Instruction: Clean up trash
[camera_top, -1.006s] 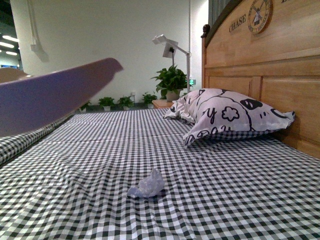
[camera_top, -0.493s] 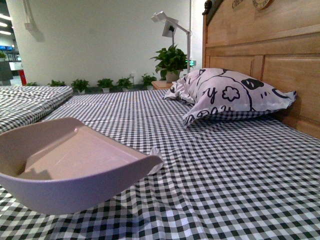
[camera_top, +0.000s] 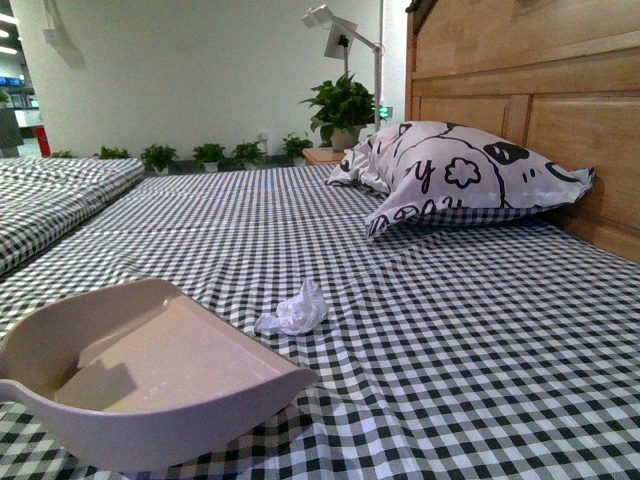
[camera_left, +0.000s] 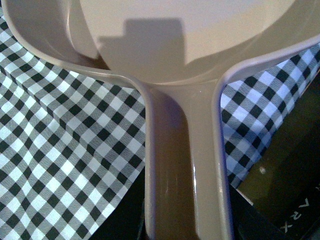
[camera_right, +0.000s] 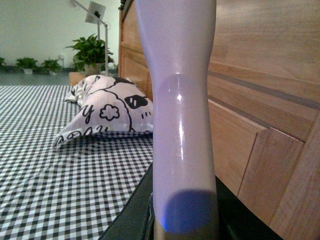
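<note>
Crumpled white tissue wad (camera_top: 295, 312) lies on the checked bed (camera_top: 480, 360) near the open lip of the pinkish dustpan (camera_top: 140, 370), not touching it, pillow (camera_top: 460, 175) well beyond by the headboard (camera_top: 560, 110); left jaws clamped on the dustpan's handle, right jaws clamped on a pale handle (camera_right: 182, 125).

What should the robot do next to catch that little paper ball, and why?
Probably nudge the dustpan toward the wad until its open lip touches it. The wad lies on the sheet just past the lip, apart from it, and the pan is empty. The pale handle held on the right might then push it in.
</note>
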